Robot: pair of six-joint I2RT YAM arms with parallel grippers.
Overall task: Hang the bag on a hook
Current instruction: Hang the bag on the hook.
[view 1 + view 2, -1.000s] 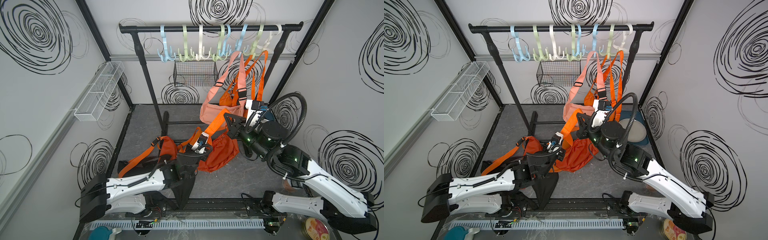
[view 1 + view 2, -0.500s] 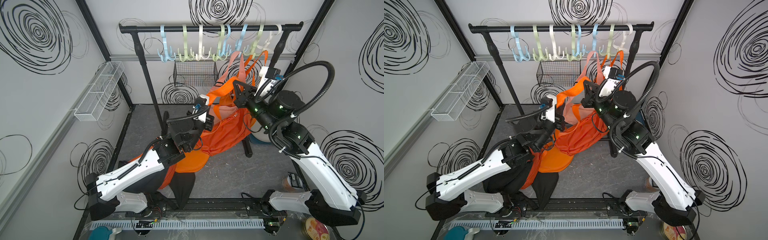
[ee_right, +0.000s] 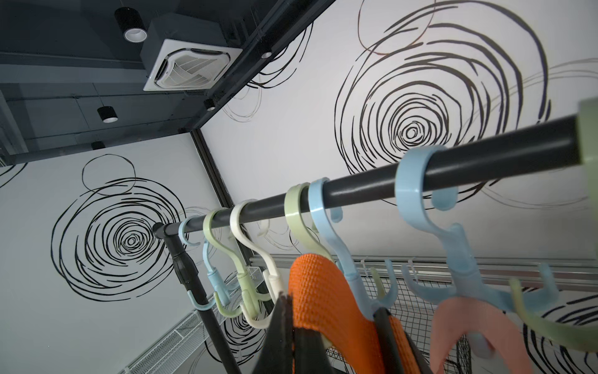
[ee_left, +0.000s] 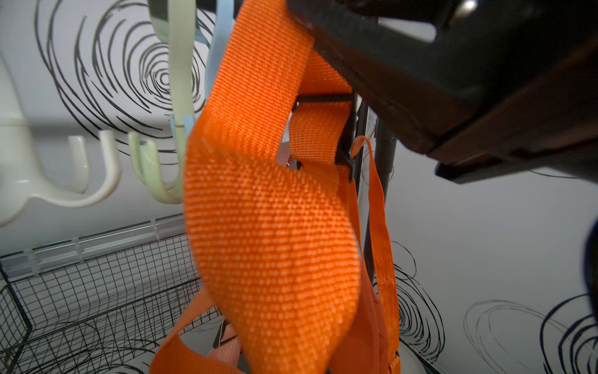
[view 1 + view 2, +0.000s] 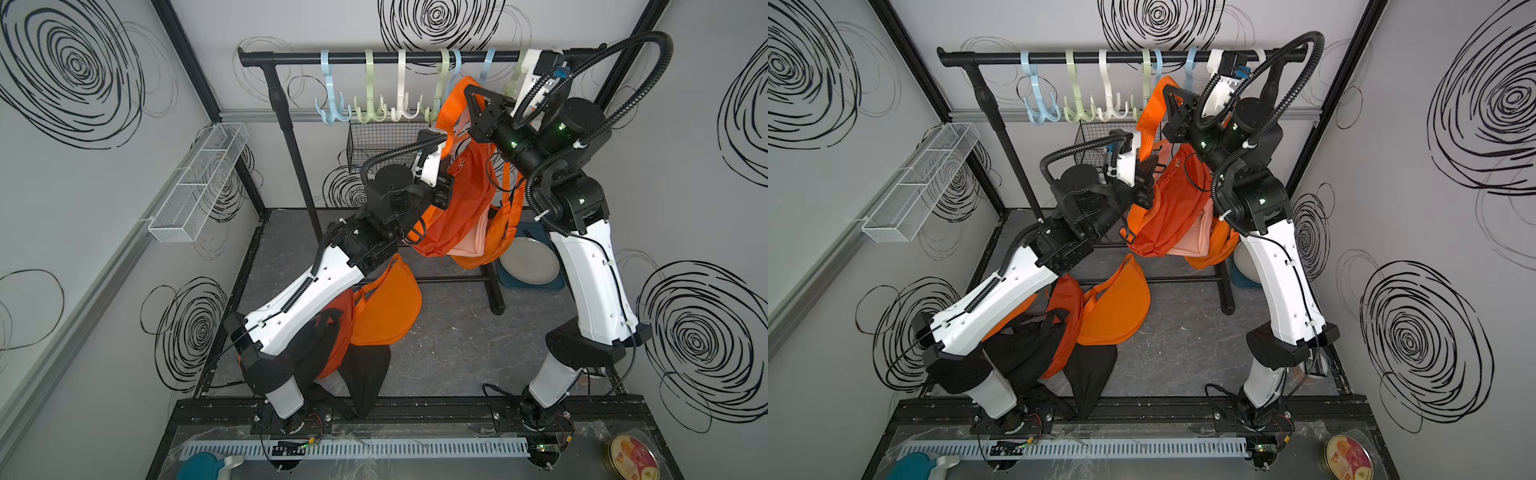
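An orange bag [image 5: 455, 208] [image 5: 1167, 208] hangs in the air by its wide orange strap [image 5: 452, 104] [image 3: 320, 298] [image 4: 275, 210]. My right gripper [image 5: 467, 90] [image 5: 1168, 89] [image 3: 293, 323] is shut on the top of the strap loop, just under the rail [image 5: 374, 56], beside a green hook [image 3: 299, 220] and a blue hook [image 3: 339, 259]. The strap's fold lies against these two hooks; I cannot tell whether it rests on a prong. My left gripper [image 5: 444, 193] [image 5: 1148, 185] is shut on the strap lower down, beside the bag's body. In the left wrist view the strap hides its fingers.
Several coloured hooks hang along the rail. A pink bag [image 5: 469, 247] and another orange bag [image 5: 500, 232] hang at the right; the pink strap [image 3: 462, 320] sits on a blue hook. Orange [image 5: 386, 307] and black [image 5: 365, 374] bags lie on the floor. A wire basket [image 5: 386, 145] is behind.
Both arms have risen from near the floor, lifting the orange bag. The right gripper has carried the strap up to the hooks under the rail; the left has followed below.
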